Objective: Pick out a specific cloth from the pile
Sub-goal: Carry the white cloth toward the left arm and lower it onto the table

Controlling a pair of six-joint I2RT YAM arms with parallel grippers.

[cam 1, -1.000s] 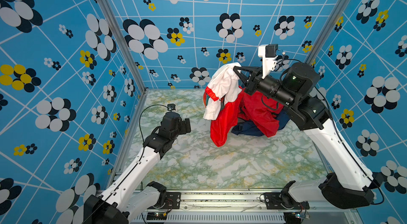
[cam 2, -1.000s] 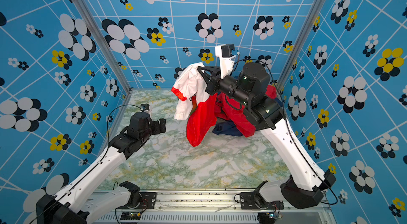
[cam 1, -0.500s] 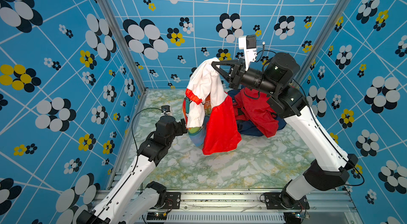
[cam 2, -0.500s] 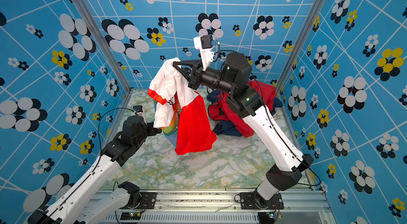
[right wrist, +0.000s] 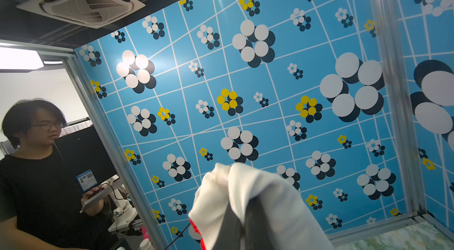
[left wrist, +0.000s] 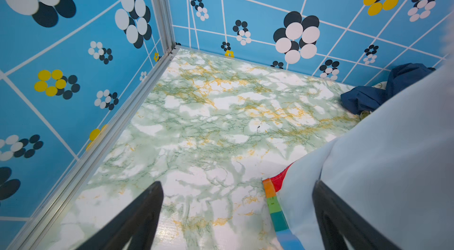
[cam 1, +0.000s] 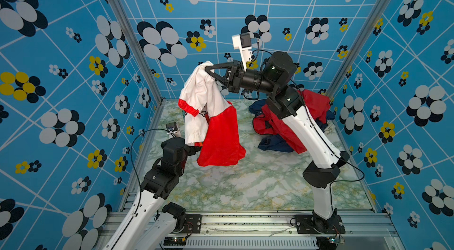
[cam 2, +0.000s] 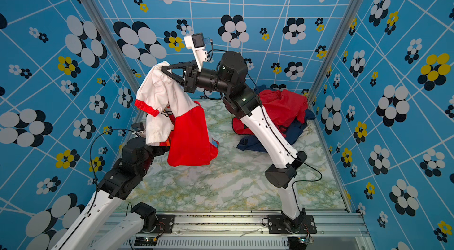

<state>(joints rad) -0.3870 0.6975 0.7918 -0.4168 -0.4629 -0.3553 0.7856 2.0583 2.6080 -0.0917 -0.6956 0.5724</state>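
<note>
Cloth [cam 1: 199, 94] hangs clear of the pile [cam 1: 313, 103], pinched tight in my right gripper [cam 1: 208, 69]; my left gripper [left wrist: 237, 183] stands wide open beside its hem, holding nothing.

Small white fabric garment [cam 1: 199, 89] is showing red panels; heap of shiny garments [cam 1: 315, 103] is showing red and navy; marble-patterned counter [cam 1: 245, 182] is showing green, white, gold.

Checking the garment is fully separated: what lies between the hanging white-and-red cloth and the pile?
Only bare marbled table, seen in both top views; the cloth hangs apart from the pile.
</note>
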